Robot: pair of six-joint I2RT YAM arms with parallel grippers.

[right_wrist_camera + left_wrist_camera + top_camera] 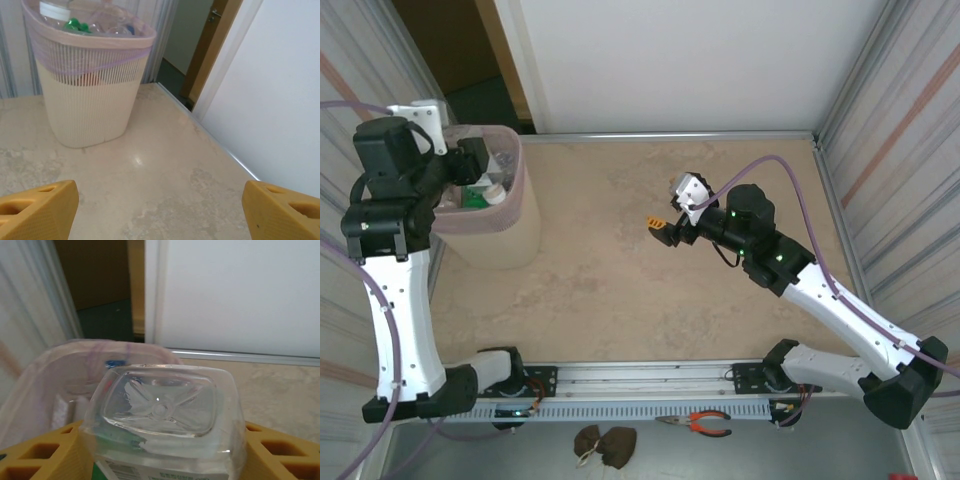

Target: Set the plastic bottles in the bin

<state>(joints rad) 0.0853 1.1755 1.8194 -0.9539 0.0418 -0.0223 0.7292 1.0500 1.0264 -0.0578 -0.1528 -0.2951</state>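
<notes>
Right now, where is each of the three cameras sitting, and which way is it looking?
Top view: above and behind the robot, looking down on the table; the left arm and right arm show.
Left wrist: on the left arm, looking over the bin; the left gripper clamps a clear bottle.
Right wrist: low over the table, facing the bin; the right gripper, open, frames it.
Shared: all three see the bin.

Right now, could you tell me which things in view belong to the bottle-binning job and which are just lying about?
Part of the job:
- wastebasket
- bottles already inside it
- clear bottle, clamped in the left gripper over the wastebasket
- right gripper, open and empty

Lying about:
- orange-handled pliers
- brown bundle beside them
</notes>
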